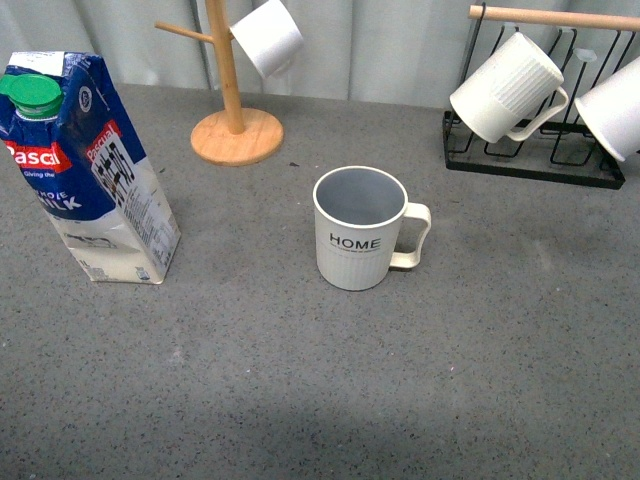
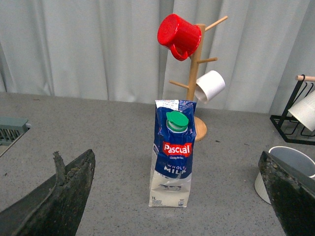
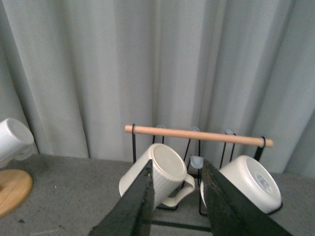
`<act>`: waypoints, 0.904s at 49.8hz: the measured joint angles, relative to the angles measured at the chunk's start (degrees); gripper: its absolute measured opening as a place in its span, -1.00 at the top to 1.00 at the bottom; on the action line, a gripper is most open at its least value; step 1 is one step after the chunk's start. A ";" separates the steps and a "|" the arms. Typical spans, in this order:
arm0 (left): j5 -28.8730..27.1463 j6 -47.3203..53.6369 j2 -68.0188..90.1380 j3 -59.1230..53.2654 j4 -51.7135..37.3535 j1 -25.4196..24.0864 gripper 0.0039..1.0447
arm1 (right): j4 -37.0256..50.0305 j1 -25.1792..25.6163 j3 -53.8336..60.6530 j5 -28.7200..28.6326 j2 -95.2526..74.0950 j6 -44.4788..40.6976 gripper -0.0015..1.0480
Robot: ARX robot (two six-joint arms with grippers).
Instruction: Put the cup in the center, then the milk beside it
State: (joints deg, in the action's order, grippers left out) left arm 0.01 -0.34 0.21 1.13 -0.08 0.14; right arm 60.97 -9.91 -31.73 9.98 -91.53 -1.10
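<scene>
The cup (image 1: pixel 360 230), cream-white and ribbed with black "HOME" lettering, stands upright near the middle of the grey table, its handle to the right. The milk (image 1: pixel 85 170), a tall blue-and-cream carton with a green cap, stands upright at the far left. Neither arm shows in the front view. In the left wrist view my left gripper (image 2: pixel 172 216) is open and empty; the milk (image 2: pixel 172 157) stands ahead between its fingers, and the cup (image 2: pixel 290 164) is partly hidden by one finger. My right gripper (image 3: pixel 177 169) is partly open and empty, raised and facing the rack.
A wooden mug tree (image 1: pixel 232 120) with a plain white cup (image 1: pixel 268 35) stands at the back; a red mug (image 2: pixel 178 35) hangs higher on it. A black wire rack (image 1: pixel 530 150) at back right holds unlettered ribbed mugs (image 1: pixel 505 88).
</scene>
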 joint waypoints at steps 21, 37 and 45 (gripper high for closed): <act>0.00 0.00 0.00 0.00 0.00 0.00 -0.88 | 3.28 4.92 20.46 -4.81 15.13 0.31 0.98; 0.00 0.00 0.00 0.00 0.00 0.00 -0.88 | -6.23 9.77 27.67 -9.68 31.61 0.39 0.98; 0.00 0.00 0.00 0.00 0.00 0.00 -0.88 | -13.25 9.77 29.75 -9.73 41.13 0.44 0.98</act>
State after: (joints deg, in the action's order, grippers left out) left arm 0.01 -0.34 0.21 1.13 -0.08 0.14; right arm 47.72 -0.14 -1.98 0.25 -50.39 -0.67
